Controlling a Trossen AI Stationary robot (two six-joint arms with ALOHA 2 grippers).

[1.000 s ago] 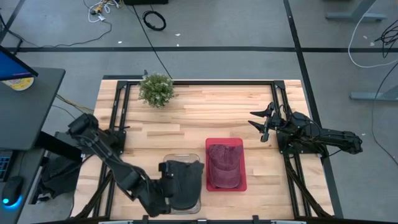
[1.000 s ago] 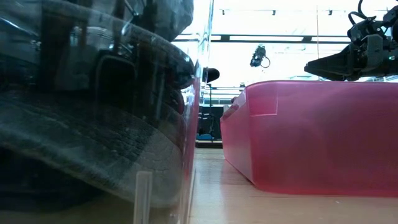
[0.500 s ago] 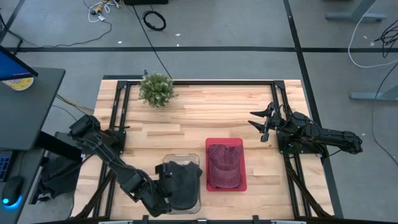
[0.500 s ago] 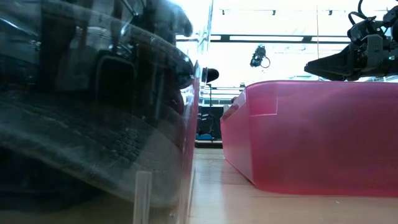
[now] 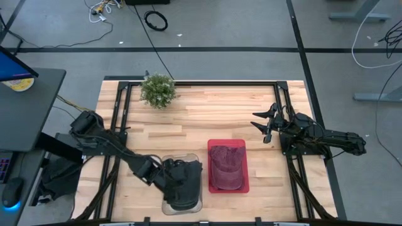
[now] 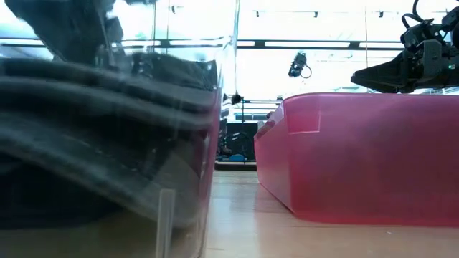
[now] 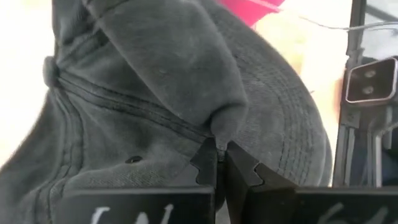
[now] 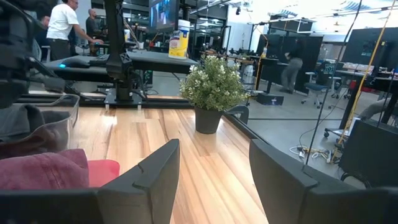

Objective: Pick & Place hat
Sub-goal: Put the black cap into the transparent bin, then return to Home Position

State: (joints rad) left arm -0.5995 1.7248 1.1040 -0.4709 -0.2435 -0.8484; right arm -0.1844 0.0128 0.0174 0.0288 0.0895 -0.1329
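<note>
A dark grey cap (image 5: 187, 183) sits over a clear plastic container (image 5: 182, 208) near the table's near edge. My left gripper (image 5: 164, 177) reaches it from the table's left and is shut on the cap's cloth (image 7: 219, 163). The low view shows the cap (image 6: 107, 143) through the clear container's wall (image 6: 161, 215). A maroon cap (image 5: 226, 164) lies in a red bin (image 5: 245, 183) just to the right. My right gripper (image 5: 262, 127) waits open near the table's right side, far from both caps. My left gripper pinches a raised fold of the grey cap's crown (image 7: 217, 134) between its two shut fingers (image 7: 205, 163). It comes slanting from the table's left. The cloth bunches up at the fingertips. The cap's lower part still shows behind the clear container's wall (image 6: 193, 143).
A small potted plant (image 5: 157, 90) stands at the far left of the table and shows in the right wrist view (image 8: 212, 87). Bare wood lies between the plant and the two containers. People move in the room beyond the table.
My left arm has swung from the near edge toward the table's left and far side, and its gripper has come down over the clear container. The grey cap has shifted inside the container. The gripper stays shut on the cap.
</note>
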